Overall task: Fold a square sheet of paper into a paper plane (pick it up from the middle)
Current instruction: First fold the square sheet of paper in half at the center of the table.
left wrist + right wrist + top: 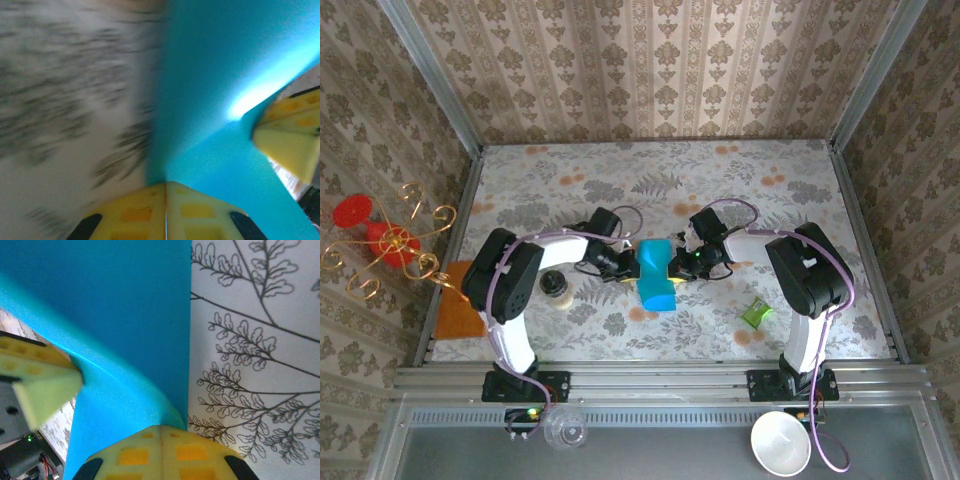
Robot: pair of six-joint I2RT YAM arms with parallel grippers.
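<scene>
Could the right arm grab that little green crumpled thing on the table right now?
Not right now, probably. The green wrapper lies near that arm with nothing between, but the right gripper is shut on the blue paper and would have to let go first.

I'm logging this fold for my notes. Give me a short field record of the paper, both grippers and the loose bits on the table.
paper: teal, bowed, held from the right side mid-table
left gripper: part open at the paper's left side
right gripper: shut on the paper's right side
wrapper: green, on the table, right of the paper, apart from it
mat: orange, flat, at the table's left edge
</scene>
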